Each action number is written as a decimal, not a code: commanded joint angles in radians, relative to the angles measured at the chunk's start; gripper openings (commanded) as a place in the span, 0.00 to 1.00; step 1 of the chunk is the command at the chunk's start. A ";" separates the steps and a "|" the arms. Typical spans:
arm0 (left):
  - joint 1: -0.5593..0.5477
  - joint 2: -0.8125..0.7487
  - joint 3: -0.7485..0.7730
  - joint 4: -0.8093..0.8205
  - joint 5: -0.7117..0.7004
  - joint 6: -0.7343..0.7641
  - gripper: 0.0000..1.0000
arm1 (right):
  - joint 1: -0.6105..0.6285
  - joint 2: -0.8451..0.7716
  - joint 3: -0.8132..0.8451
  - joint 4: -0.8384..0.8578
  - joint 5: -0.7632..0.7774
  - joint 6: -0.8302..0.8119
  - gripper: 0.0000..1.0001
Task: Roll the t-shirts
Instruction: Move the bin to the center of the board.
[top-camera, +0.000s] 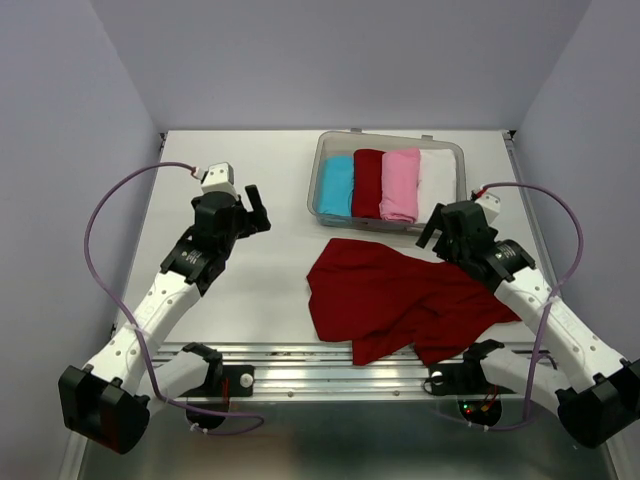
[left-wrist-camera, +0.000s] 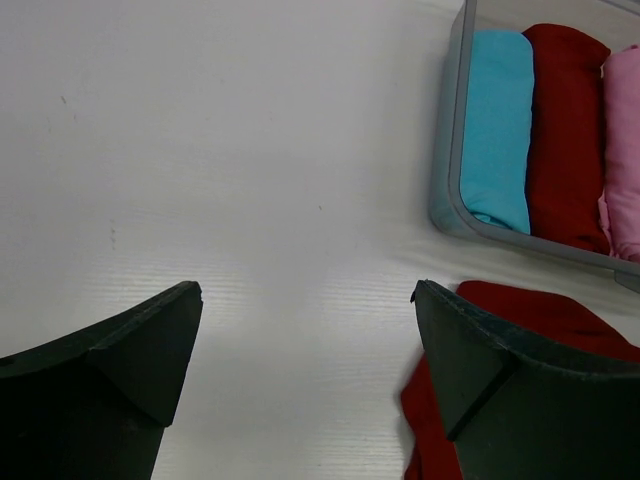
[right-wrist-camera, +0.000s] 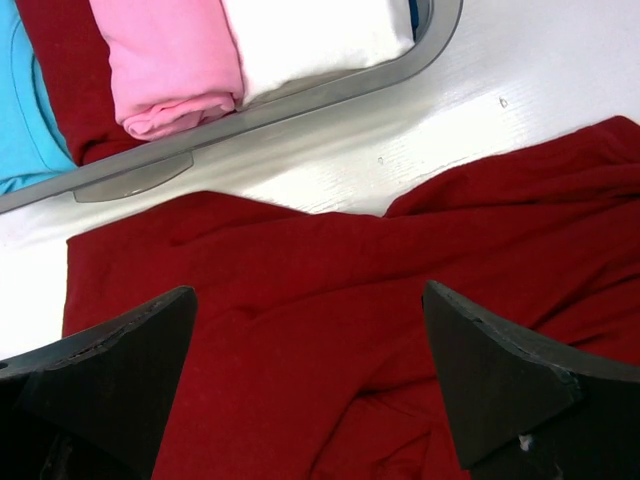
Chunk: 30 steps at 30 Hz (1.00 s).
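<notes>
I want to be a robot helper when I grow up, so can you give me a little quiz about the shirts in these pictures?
1. In the top view, which shirt lies at the left end of the clear tub? A pink, B cyan, C white.
2. True or false: the big dark red t-shirt on the table is already rolled.
3. How many rolled shirts sit in the tub?

Key:
1. B, the cyan shirt.
2. False. It lies loose and crumpled in front of the tub.
3. Four.
</notes>
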 joint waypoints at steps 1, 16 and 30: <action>0.002 0.007 0.062 -0.029 -0.020 -0.001 0.99 | 0.000 -0.043 -0.012 0.041 0.027 0.023 1.00; 0.000 0.131 0.085 -0.078 0.067 0.011 0.99 | 0.000 -0.040 -0.044 0.045 -0.037 0.002 1.00; -0.104 0.245 0.099 -0.072 0.172 -0.042 0.99 | 0.000 -0.002 -0.093 0.105 -0.114 0.015 1.00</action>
